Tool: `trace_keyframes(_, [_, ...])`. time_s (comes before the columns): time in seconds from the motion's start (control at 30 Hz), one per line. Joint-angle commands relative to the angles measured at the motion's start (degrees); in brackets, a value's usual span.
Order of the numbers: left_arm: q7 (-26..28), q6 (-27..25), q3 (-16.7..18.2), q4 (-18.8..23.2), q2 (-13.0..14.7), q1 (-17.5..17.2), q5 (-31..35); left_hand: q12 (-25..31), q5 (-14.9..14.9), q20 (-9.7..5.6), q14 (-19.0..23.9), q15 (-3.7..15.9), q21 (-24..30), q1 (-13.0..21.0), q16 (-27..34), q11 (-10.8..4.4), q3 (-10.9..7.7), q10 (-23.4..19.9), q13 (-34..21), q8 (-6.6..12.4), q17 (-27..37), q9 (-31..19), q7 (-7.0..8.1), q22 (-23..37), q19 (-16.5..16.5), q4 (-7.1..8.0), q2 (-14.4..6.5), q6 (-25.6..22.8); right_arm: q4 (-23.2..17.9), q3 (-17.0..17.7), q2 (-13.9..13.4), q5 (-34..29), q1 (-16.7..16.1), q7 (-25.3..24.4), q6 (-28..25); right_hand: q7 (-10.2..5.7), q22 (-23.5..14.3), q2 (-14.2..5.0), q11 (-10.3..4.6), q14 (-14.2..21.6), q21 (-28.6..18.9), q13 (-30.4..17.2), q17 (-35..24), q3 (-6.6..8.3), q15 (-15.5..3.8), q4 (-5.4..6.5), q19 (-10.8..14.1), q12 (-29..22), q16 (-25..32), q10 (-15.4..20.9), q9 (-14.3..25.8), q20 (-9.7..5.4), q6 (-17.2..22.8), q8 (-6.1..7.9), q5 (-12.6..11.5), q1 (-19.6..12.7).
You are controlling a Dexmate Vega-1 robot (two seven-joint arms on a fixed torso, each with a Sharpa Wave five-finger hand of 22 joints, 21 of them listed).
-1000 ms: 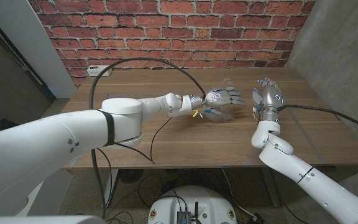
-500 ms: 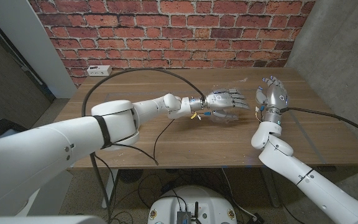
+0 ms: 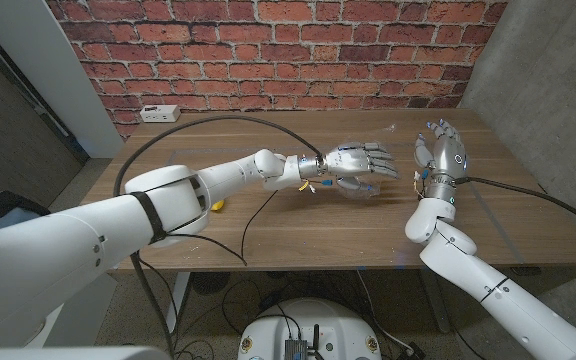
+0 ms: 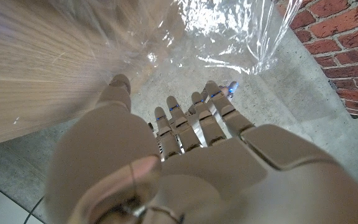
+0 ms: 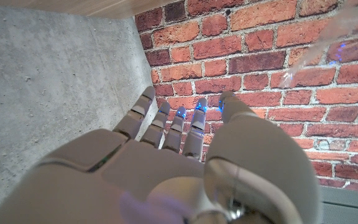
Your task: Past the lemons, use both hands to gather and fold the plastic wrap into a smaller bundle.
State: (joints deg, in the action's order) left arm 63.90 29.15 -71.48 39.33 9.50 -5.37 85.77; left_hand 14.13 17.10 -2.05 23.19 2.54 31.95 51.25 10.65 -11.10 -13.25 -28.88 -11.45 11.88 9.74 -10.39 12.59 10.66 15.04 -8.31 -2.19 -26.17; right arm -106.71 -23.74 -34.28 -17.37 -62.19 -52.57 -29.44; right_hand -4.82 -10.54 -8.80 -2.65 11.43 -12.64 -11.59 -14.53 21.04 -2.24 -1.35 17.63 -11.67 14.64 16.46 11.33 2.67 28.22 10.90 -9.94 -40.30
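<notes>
Reaching across a wooden counter [image 3: 268, 225] from the near left corner, the left arm ends in its left hand [image 3: 360, 160], seen from the head view back-side up, fingers [image 3: 378, 155] stretched toward the robot's right and slightly spread. Under and just beyond that hand lies the wrap [image 3: 360, 183], a crumpled clear plastic sheet that is hard to see against the wood, toward the middle-right of the counter. Whether the fingers are pinching any of it cannot be told from the head view. From the left wrist view, the left hand's fingers [image 4: 194, 118] are extended and apart, and the wrap [image 4: 222, 34] shows shiny and wrinkled just past their tips, apparently not grasped.

On the robot's right, the right hand [image 3: 446, 150] is held roughly level above the counter, fingers pointing toward the brick wall and spread, holding nothing. It is near the wrap but apart from it, with bare wood between the 2 hands. The right wrist view shows the same hand [image 5: 179, 149] open against a brick wall [image 5: 260, 62] and a grey concrete wall [image 5: 48, 81].

A small yellow object [image 3: 218, 206] sits on the counter beside the left arm's elbow, too small to identify. At the far left edge of the counter rests a white power strip [image 3: 158, 114]. A black cable [image 3: 218, 100] arcs over the counter.
</notes>
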Motion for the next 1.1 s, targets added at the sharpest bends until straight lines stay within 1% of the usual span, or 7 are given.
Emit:
trace_keyframes(0.03, [0.1, 1.03, -3.76, 3.36, 2.69, 2.19, 1.01, 0.18, -0.24, -1.21, 0.91, 10.1, -0.27, 0.65, 0.06, 0.18, -0.51, -1.0, -0.21, 0.55, 0.21, -0.22, 0.06, 0.09, 0.71, 0.03, -0.41, -3.22, -1.83, 3.87, -1.67, 5.56, -3.14, 2.79, 10.49, 0.25, -0.26, 1.09, 0.02, 0.27, -0.38, -0.15, -0.24, -1.51, -3.59, 0.69, 0.81, -0.18, 0.19, 0.17, 0.19, 0.56, 0.5, 0.43, 0.15, 2.19])
trace_keyframes(0.13, [0.1, 1.32, -4.37, 3.72, 2.94, 2.38, 0.85, -0.03, -0.48, -1.62, 0.72, 9.87, -0.3, -0.04, -0.07, 0.31, -0.14, -0.77, -0.25, 0.04, 0.22, -0.17, 0.07, 0.11, 0.79, 0.33, -0.03, -2.77, -4.47, 5.79, -2.29, 9.2, -4.24, 6.61, 10.15, 0.76, -0.28, 4.21, 0.82, -0.7, 0.12, -0.14, 0.13, -4.07, -2.03, 0.91, -0.4, 0.12, -0.48, -0.72, 0.06, 1.87, -0.83, 0.04, -0.07, 5.0])
trace_keyframes(0.33, [0.1, -0.03, -4.51, 5.45, 3.78, 1.73, 1.24, -0.25, -0.66, -1.79, 0.48, 10.06, -0.35, -0.68, -0.18, 0.11, 0.1, -0.6, -0.29, -0.51, 0.24, -0.13, 0.08, 0.14, 0.82, 0.67, 0.02, -2.14, -14.05, 9.2, -8.54, 18.34, -3.14, 22.59, -4.12, 2.21, -0.41, 6.39, 2.11, -6.19, 1.57, -0.47, 0.61, -7.53, 1.76, 1.85, -6.31, 0.85, -2.62, -4.27, 0.12, 4.53, -1.82, -0.04, -0.96, 10.05])
trace_keyframes(0.57, [0.1, -1.81, -3.61, 7.04, 4.62, 0.59, 1.38, -0.35, -0.67, -1.4, 0.31, 10.24, -0.47, -0.61, -0.24, 0.05, -0.03, -0.53, -0.31, -0.65, 0.23, -0.13, 0.11, 0.16, 0.58, 0.68, -0.27, -2.04, -17.32, 5.49, -13.62, 20.24, 3.62, 28.9, -20.08, 3.2, -0.43, 7.0, 3.27, -8.67, 1.51, -0.63, 0.94, -8.53, 2.77, 1.36, -8.58, 1.09, -3.05, -7.91, 0.15, 4.85, -6.89, -0.94, -1.31, 10.94])
trace_keyframes(0.67, [0.1, -2.09, -3.32, 7.6, 5.06, 0.23, 1.34, -0.31, -0.66, -1.29, 0.23, 10.31, -0.5, -0.43, -0.27, -0.02, -0.19, -0.72, -0.32, -0.69, 0.23, -0.14, 0.12, 0.17, 0.54, 0.65, -0.55, -2.08, -16.31, 5.75, -15.56, 20.8, 2.87, 29.33, -15.17, 1.2, -0.33, 1.29, 1.0, -5.18, -0.09, -0.63, 1.75, -3.66, -0.27, -3.86, -5.45, -1.05, -1.5, -3.7, 0.1, 3.65, -3.55, 1.47, -1.45, 2.63])
trace_keyframes(0.77, [0.1, -2.57, -2.51, 8.26, 5.48, -0.4, 1.24, -0.31, -0.67, -1.23, 0.22, 10.33, -0.52, -0.32, -0.25, -0.15, -0.32, -0.8, -0.33, -0.71, 0.23, -0.14, 0.12, 0.17, 0.53, 0.64, -0.79, -2.14, -14.86, 6.37, -17.54, 21.87, 1.92, 30.93, -8.24, 0.37, -0.32, -2.19, 0.03, 0.01, -1.35, -0.58, 1.78, 0.61, -3.94, -6.91, -1.78, -2.46, 0.65, 1.85, 0.12, 0.61, 3.03, 3.03, -0.87, -3.56])
trace_keyframes(1.1, [0.1, -9.1, 6.2, 11.98, 6.03, -7.21, 0.57, -0.75, -2.52, 1.28, 1.27, 10.35, -0.24, 1.27, 0.12, 0.58, -5.6, -1.19, -0.54, -0.98, 0.48, -0.31, 0.19, 0.55, 0.5, 2.39, -9.64, -3.28, -13.56, 5.62, -16.94, 21.13, 0.96, 27.38, -4.32, 0.76, -0.36, -2.53, 0.12, 0.57, -1.8, -0.62, 1.18, 1.63, -2.56, -6.15, -0.42, -2.4, 1.37, 2.87, 0.15, 0.35, 3.98, 2.73, -0.74, -4.42])
